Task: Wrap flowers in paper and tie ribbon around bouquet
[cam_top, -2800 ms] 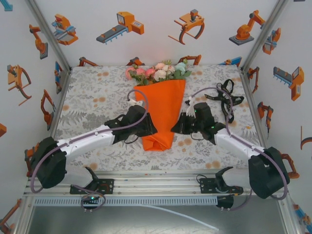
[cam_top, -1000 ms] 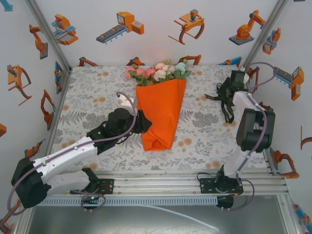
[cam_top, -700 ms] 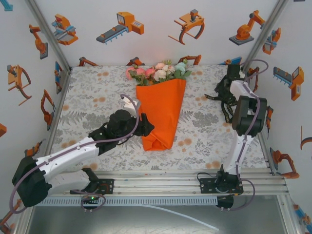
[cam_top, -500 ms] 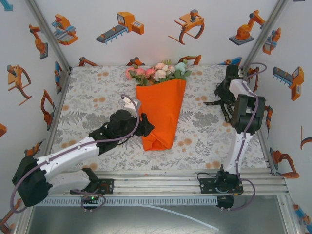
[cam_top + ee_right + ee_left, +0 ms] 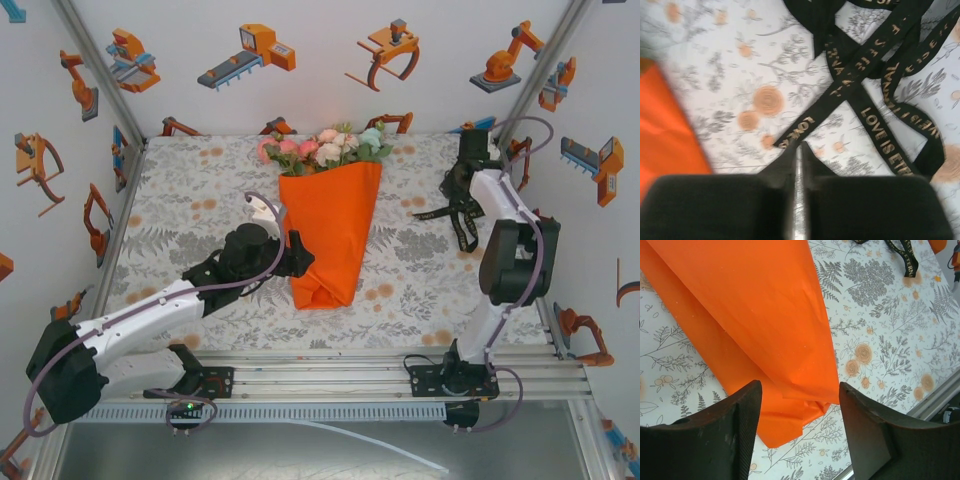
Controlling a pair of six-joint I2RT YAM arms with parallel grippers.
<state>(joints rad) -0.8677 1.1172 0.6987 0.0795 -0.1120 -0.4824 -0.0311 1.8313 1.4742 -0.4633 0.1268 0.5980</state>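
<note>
Bouquet mid-bench, ribbon in the far right corner.
The bouquet (image 5: 335, 225) lies with its flowers (image 5: 325, 147) toward the far edge and the tip of the paper (image 5: 330, 260) cone toward the near edge of the bench (image 5: 190, 200). The left jaws stand apart and empty, just beside the cone's left side. The right jaws hang over the loose ribbon (image 5: 875, 50), drawn almost together, with a ribbon end on the bench well below their tips; it is not pinched.
</note>
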